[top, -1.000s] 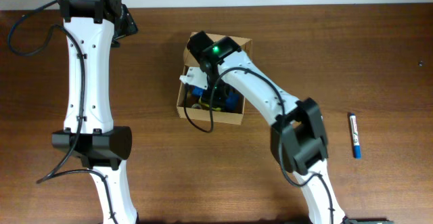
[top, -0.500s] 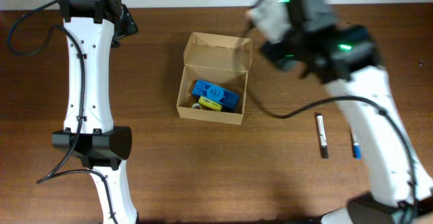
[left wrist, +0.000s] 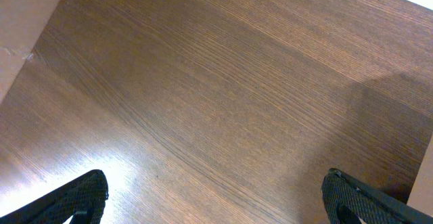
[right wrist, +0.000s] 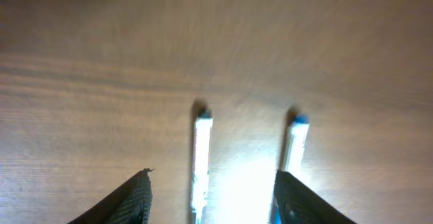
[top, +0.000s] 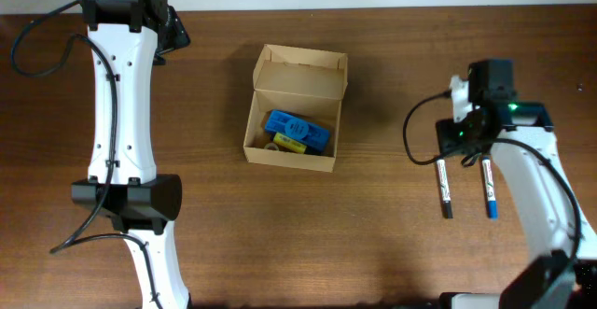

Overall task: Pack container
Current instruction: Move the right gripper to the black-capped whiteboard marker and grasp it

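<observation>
- the container is a small tan cardboard box, plain and unmarked, standing on the dark wood-grain bench a little toward 9 o'clock from the middle of the overhead view.
- its flap lid is open, hinged on the 12 o'clock wall and standing up and back; the inner faces are the same pale tan.
- inside, toward the 6 o'clock half, lies a blue object, with a yellow object touching its 6 o'clock edge; what they are is too small to tell.
- the walls look straight and undented, and the box's long sides run roughly 9 to 3 o'clock with a slight tilt.
- well apart from the box, out at its 3 o'clock, two pens lie side by side on the bench: a black pen and, just at its 3 o'clock, a blue pen, nearly parallel but not touching.
- the right pincer hangs over the 12 o'clock ends of those pens with its jaws apart and nothing clamped; in the wrist view the black pen's white barrel lies in the gap between the fingers and the blue pen lies by the right-hand finger.
- the left pincer is spread wide over bare bench at the far 10 o'clock corner, gripping nothing, well away from the container.
</observation>
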### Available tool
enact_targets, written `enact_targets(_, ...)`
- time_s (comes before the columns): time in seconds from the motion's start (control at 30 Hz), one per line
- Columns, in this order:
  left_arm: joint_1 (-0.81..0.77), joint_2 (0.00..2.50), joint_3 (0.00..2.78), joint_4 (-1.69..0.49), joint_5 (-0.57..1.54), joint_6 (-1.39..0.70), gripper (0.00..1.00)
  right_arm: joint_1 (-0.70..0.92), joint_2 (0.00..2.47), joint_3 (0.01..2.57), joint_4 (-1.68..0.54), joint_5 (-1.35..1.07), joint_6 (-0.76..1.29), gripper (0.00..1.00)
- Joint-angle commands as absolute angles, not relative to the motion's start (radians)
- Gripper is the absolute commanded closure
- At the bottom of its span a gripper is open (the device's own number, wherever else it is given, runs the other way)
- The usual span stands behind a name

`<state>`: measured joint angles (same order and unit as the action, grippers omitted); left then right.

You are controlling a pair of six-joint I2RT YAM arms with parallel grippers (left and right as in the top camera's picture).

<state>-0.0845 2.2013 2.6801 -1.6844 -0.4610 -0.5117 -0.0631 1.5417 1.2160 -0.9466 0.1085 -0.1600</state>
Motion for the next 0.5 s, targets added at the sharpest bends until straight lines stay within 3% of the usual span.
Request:
enact_targets(0.0, -0.082, 2.197, 2.688, -1.687, -0.475, -0.499, 0.00, -0.067, 1.607, 1.169, -0.955, 0.079, -0.095, 0.42)
enact_targets(0.47, -0.082, 2.197, 2.688, -1.687, -0.475, -0.499, 0.00, -0.105, 1.856, 1.158, -1.007, 0.066, -0.039, 0.45)
